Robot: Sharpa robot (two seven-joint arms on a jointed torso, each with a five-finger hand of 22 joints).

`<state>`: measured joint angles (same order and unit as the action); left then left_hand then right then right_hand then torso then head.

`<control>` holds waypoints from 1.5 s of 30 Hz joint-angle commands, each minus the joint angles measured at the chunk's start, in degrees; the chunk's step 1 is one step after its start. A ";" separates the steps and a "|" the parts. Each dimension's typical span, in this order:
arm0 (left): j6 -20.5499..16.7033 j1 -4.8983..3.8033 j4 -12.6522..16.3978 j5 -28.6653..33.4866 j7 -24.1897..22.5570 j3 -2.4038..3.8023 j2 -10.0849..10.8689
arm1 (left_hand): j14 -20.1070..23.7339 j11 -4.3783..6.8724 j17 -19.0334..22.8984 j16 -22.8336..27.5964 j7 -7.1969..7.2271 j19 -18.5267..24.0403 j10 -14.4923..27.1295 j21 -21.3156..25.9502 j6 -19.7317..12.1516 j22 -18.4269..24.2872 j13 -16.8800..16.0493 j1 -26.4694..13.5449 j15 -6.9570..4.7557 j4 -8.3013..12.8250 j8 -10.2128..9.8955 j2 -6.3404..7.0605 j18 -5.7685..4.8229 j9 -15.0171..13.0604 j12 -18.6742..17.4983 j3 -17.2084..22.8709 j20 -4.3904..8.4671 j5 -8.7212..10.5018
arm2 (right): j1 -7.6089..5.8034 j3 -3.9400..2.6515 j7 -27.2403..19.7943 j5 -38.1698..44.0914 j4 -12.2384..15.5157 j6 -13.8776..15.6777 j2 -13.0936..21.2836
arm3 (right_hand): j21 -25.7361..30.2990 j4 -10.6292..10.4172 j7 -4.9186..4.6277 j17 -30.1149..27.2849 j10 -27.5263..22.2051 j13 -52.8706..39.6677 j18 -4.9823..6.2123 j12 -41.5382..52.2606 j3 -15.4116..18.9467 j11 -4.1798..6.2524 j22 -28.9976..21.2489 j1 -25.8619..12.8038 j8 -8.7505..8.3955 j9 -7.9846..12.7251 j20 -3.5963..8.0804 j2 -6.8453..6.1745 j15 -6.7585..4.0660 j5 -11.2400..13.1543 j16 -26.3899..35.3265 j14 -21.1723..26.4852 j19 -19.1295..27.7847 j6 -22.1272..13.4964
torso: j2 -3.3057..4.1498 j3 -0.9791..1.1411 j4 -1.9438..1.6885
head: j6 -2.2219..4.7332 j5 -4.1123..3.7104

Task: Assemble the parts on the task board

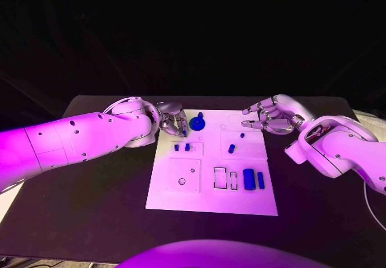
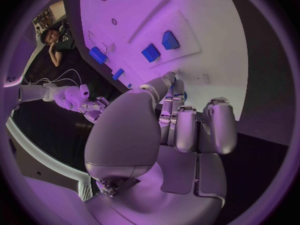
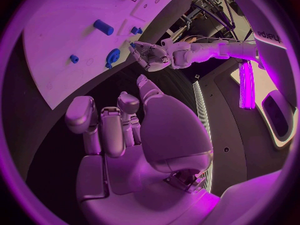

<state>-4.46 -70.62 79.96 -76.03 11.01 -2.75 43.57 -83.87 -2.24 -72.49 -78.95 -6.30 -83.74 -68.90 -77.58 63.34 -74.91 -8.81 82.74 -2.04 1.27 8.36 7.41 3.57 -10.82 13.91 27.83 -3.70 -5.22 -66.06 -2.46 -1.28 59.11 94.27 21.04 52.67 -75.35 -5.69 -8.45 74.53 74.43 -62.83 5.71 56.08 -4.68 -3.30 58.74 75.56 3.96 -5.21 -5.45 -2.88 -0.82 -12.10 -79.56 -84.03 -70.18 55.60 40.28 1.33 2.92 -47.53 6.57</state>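
Task board (image 1: 211, 195) (blue parts (image 1: 249, 179) on it) | small blue part in left hand, right hand empty

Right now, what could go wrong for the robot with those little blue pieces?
The left hand hovers close beside the round blue part at the task board's far edge; a careless reach might knock it off. The two small blue parts stand close together, so the fingers could bump one while picking the other. The right hand holds nothing.
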 commanded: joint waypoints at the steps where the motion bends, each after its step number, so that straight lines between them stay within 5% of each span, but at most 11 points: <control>1: 1.33 0.22 -0.32 -0.74 0.39 -0.06 -0.51 | -2.72 -0.29 0.08 0.02 -0.22 -1.61 0.02 -0.07 0.26 -4.52 -0.05 -0.66 0.09 0.06 -0.35 0.04 -0.52 -0.05 -0.29 0.17 -0.20 0.28 | 0.04 0.00 -0.26 0.39 0.12 -0.73 -0.01 | 0.37 0.08 0.04 0.07 -0.44 -0.06 0.54 -0.08 0.37 0.01 0.03 0.54 0.11 -0.09 -0.11 0.16 -0.05 -0.28 0.22 -2.61 0.35 0.38 | 0.03 -0.01 0.05 | -0.07 -0.01; 30: 1.99 0.51 -1.62 -1.37 1.02 -0.21 -1.75 | -2.70 -0.24 0.20 0.05 -0.16 -1.56 -0.24 -0.01 0.53 -4.51 -0.20 -0.95 0.05 0.24 -0.41 0.10 -0.49 -0.02 -0.42 0.22 -0.22 0.35 | 0.04 0.00 -0.29 0.38 0.15 -0.79 -0.02 | 0.37 0.08 0.04 0.07 -0.44 -0.06 0.54 -0.08 0.37 0.01 0.03 0.54 0.11 -0.09 -0.11 0.16 -0.05 -0.28 0.22 -2.61 0.35 0.38 | -0.01 -0.05 -0.01 | -0.29 -0.05; 45: 3.27 0.52 -1.93 -1.23 1.76 -0.46 -2.14 | -2.50 -1.34 0.94 0.19 -1.29 -1.38 1.48 0.19 -3.30 -4.58 0.15 -2.78 0.95 0.47 -3.46 1.10 -0.47 1.48 -2.87 0.89 -0.98 0.38 | 0.04 0.00 -0.28 0.37 0.14 -0.76 0.05 | 0.37 0.08 0.04 0.07 -0.44 -0.06 0.54 -0.08 0.37 0.01 0.03 0.54 0.11 -0.09 -0.11 0.16 -0.05 -0.28 0.22 -2.61 0.35 0.38 | -0.05 -0.02 -0.04 | -0.46 -0.03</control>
<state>-2.38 -70.11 77.93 -77.09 12.43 -3.22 41.53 -84.08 -3.37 -71.60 -78.95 -7.74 -83.93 -67.77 -77.58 60.45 -74.93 -8.67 80.63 -1.42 1.83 5.06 8.43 3.57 -9.39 11.43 28.39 -4.32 -5.04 -66.05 -2.46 -1.28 59.11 94.34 20.94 52.73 -75.35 -5.69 -8.45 74.52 74.43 -62.82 5.71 56.08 -4.68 -3.30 58.74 75.56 3.96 -5.24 -5.45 -2.88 -0.82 -12.10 -79.56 -84.03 -70.18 55.60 40.25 1.30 2.91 -47.97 6.53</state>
